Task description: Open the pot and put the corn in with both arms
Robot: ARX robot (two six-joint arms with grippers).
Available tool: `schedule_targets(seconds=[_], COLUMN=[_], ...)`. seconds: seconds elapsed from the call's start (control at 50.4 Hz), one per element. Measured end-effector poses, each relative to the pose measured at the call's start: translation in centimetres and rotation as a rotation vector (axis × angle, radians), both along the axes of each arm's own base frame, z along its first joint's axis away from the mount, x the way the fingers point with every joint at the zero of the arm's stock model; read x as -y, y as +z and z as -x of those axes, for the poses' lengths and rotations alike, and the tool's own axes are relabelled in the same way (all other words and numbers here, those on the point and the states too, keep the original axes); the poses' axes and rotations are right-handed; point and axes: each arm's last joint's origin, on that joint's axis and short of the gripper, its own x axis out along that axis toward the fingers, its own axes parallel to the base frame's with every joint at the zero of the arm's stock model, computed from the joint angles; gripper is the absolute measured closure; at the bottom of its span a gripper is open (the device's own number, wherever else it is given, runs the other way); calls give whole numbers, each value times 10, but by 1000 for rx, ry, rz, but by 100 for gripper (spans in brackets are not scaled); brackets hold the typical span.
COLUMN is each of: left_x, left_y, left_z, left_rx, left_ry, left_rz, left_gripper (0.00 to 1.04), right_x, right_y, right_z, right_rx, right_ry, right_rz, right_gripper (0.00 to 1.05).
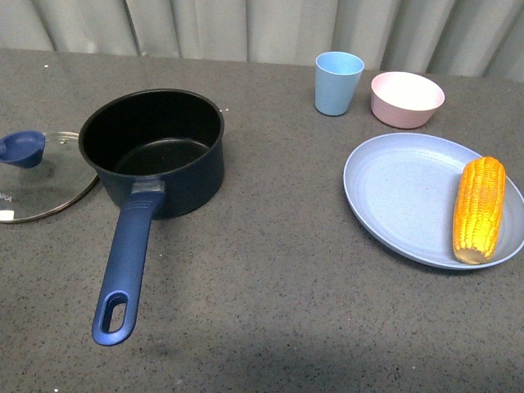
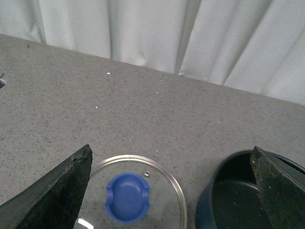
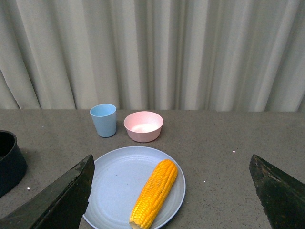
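- Front view: the pot (image 1: 155,151) stands open on the left part of the grey table (image 1: 270,278). It is dark navy outside and black inside, and its long blue handle with a slot hole points toward the near edge.
- A glass lid (image 1: 49,184) with a blue knob lies flat on the table at the pot's left, its rim right beside the pot's wall.
- The corn (image 1: 480,209) is a yellow-orange cob with neat rows of kernels. It lies on the right side of a pale blue plate (image 1: 401,192), well apart from the pot.
- A light blue cup (image 1: 338,82) and a pink bowl (image 1: 407,98) stand beyond the plate. Neither gripper shows here.
- Left wrist view: the left gripper (image 2: 171,149) is spread wide with nothing between its black fingers (image 2: 52,195). It hangs over the lid and the open pot, apart from both. A pale curtain (image 2: 157,33) closes the far side.
- Right wrist view: the right gripper (image 3: 170,157) is also spread wide and holds nothing.
- The cob lies on the plate between and beyond the two fingers, untouched, slanting from near to far right. Cup and bowl stand farther off, and the pot's edge shows at the far left.
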Motion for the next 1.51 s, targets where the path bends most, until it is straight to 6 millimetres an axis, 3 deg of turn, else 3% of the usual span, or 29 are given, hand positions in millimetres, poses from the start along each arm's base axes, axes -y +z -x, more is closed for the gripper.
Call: schedule_targets(seconds=[0.178, 0.238, 0.317, 0.416, 0.674, 1.011, 1.507], left_x=[20, 23, 23, 23, 23, 23, 23], left_y=[27, 35, 33, 28, 12, 14, 24], left_z=[52, 60, 71, 87, 129, 160, 182], left_rx=[4, 37, 156, 162, 161, 168, 197], left_ry=[-9, -10, -134, -153, -152, -152, -151], left_rz=[-12, -14, -45, -62, -75, -77, -79], left_gripper=[7, 7, 24, 42, 101, 101, 101], right_x=[0, 0, 0, 0, 0, 0, 0], right_y=[0, 0, 0, 0, 0, 0, 0], right_z=[0, 0, 0, 0, 0, 0, 0], right_rx=[0, 0, 0, 0, 0, 0, 0], right_ry=[0, 0, 0, -1, -1, -1, -1], right_rz=[0, 0, 0, 0, 0, 0, 0], right_gripper=[9, 9, 9, 9, 9, 9, 9])
